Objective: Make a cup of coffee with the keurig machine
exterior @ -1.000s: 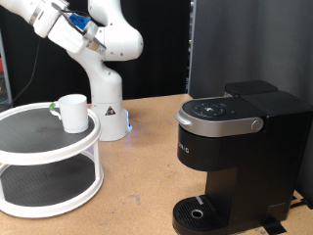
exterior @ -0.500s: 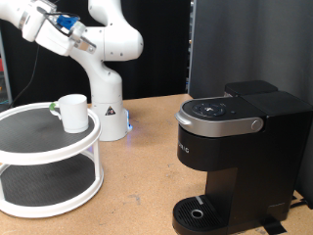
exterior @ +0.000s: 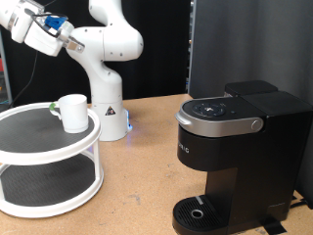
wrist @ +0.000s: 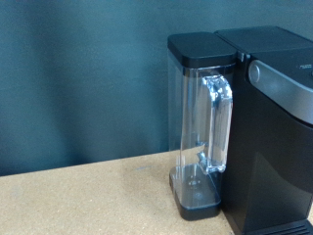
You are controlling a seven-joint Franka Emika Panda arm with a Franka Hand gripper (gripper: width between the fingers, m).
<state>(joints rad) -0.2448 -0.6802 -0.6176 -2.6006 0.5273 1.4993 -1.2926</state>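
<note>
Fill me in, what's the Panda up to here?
Nothing is being handled yet. The arm is raised at the exterior view's top left, its tool plainly in frame, well above the white mug sitting on the top tier of the round two-tier stand. The Keurig machine stands at the right, lid shut, drip tray bare. The wrist view faces its water tank.

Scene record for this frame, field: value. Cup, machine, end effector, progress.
cup: white mug upright on the top tier of the white two-tier stand, exterior view's left
keurig machine: exterior view's right, lid closed, drip tray bare
water tank: clear, on the machine's side
end effector: fingers in view; arm raised at the exterior view's top left
progress: cup not at the machine
</note>
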